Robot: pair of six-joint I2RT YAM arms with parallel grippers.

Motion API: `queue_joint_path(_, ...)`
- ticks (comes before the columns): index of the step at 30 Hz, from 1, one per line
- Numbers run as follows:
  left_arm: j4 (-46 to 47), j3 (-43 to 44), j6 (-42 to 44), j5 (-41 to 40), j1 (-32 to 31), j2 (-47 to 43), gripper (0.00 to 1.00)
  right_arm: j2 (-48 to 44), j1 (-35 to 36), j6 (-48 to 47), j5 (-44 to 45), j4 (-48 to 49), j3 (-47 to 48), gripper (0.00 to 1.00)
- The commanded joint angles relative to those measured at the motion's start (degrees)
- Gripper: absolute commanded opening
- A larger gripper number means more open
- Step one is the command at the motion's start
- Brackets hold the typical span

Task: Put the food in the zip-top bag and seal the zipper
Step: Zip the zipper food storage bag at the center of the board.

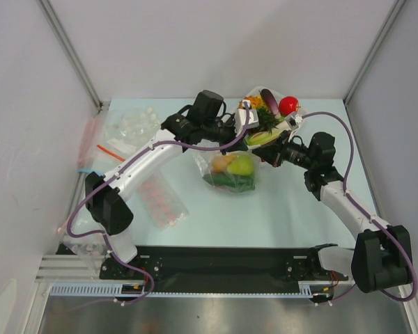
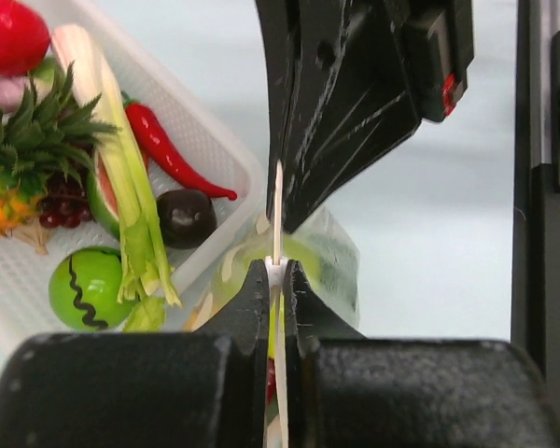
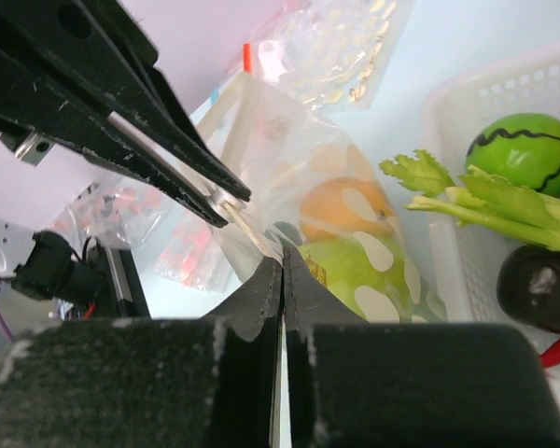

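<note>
Beside tray, left hand and right hand pinch zipper.

Your top view looks down from above and behind the arm bases, which sit at its bottom edge, and takes in the whole counter from a distance. Your left wrist view looks along the left fingers, very close to the zip-top bag, with the white tray at its left. Your right wrist view looks along the right fingers from the opposite side, equally close. The two wrist views share the bag's pinched edge and the tray, and each shows the other arm's fingers facing it.
</note>
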Motion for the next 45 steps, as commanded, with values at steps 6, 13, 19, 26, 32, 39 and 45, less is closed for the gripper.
queue_joint_path(6,2.4,-8.0,-5.5,-5.2,4.9,-5.2,0.0,2.8,-3.9,6.4,7.2,6.0,1.2,0.0)
queue_joint_path(13,9.4,-18.1,-11.0,-8.9,9.3,-11.2,0.0,4.2,-7.1,10.9,9.5,8.5,-0.1,0.0)
queue_joint_path(19,12.9,-23.8,-14.5,-11.7,13.5,-16.2,0.0,4.0,-9.1,11.1,11.3,6.8,-0.9,0.0)
queue_joint_path(26,10.8,-23.3,-15.2,-15.9,14.6,-17.2,0.0,3.3,-12.6,10.8,14.8,3.9,-0.6,0.0)
queue_joint_path(32,12.2,-24.3,-16.0,-14.1,16.1,-18.0,0.0,1.2,-14.3,10.1,17.0,1.4,-1.1,0.0)
queue_joint_path(39,13.9,-21.8,-17.3,-13.1,16.6,-16.2,0.0,-0.9,-14.8,9.4,19.2,-0.6,-1.0,0.0)
queue_joint_path(45,17.4,-18.4,-21.0,-13.8,16.6,-13.5,0.12,-0.4,-14.6,12.5,22.4,0.9,0.8,0.0)
